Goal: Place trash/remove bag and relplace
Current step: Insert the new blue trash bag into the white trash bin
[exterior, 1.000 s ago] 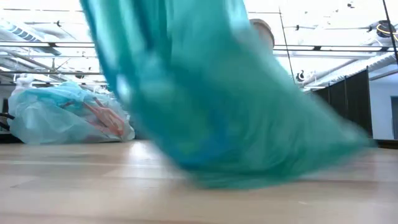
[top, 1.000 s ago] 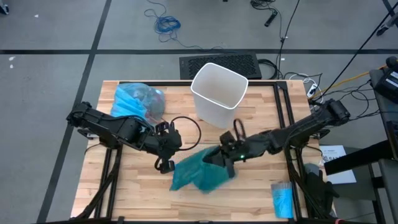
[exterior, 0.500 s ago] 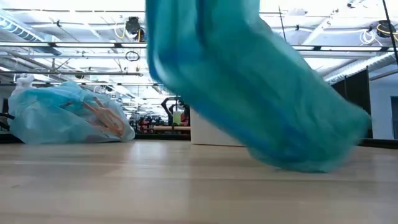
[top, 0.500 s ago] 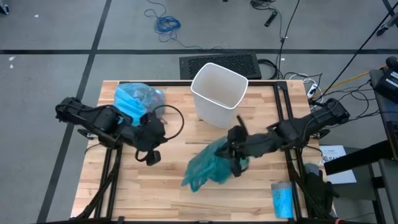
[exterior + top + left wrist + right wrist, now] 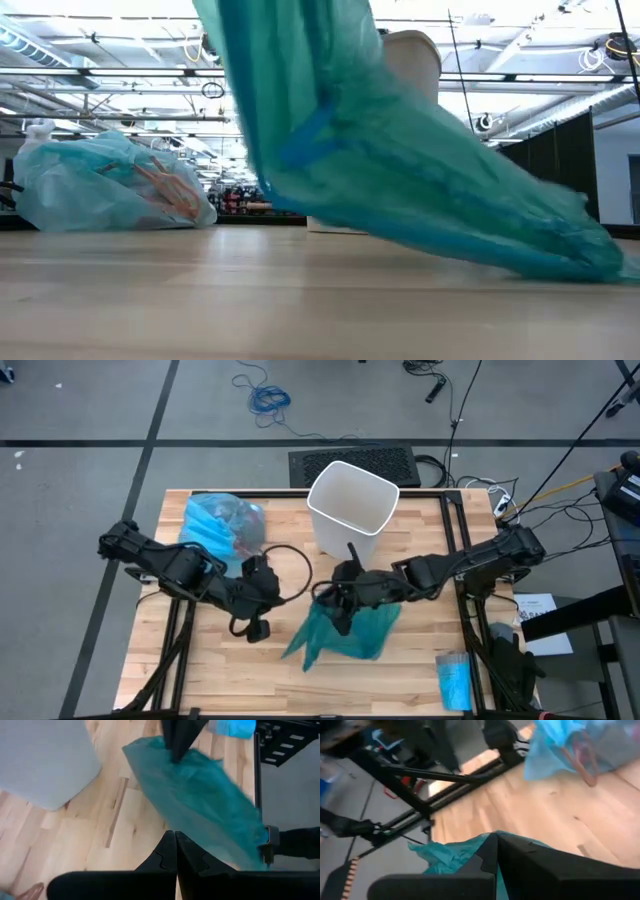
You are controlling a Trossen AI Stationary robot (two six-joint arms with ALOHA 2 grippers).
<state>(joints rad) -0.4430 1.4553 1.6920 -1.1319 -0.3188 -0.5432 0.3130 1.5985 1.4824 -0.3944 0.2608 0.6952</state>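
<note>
The bag (image 5: 218, 523), a light sky-blue liner, lies bunched on the table's far left, and something reddish shows through it (image 5: 165, 190). No loose trash is in view. A darker teal-green plastic bag (image 5: 345, 632) hangs from my right gripper (image 5: 338, 605), which is shut on it in front of the white bin (image 5: 350, 508). My left gripper (image 5: 272, 588) is shut on nothing. It hovers just left of the teal bag (image 5: 200, 805) and points at it. My right gripper pinches the teal bag's bunched top (image 5: 175, 751) between its two fingers, which come slanting down from the table's right. How many layers it has, I cannot tell. The bag hangs slack below the fingers, and its lower end (image 5: 590, 262) lies on the table.
The white bin stands upright at the table's far middle. A small bright-blue roll (image 5: 455, 680) lies at the near right corner. Bare wood lies between the sky-blue bag and the teal bag (image 5: 400, 180).
My right gripper has swung a little right, then toward the table's left, and tipped. The teal bag has swung under it, its lower end trailing over the table. My left gripper drew back toward the left edge, then came back toward the teal bag.
</note>
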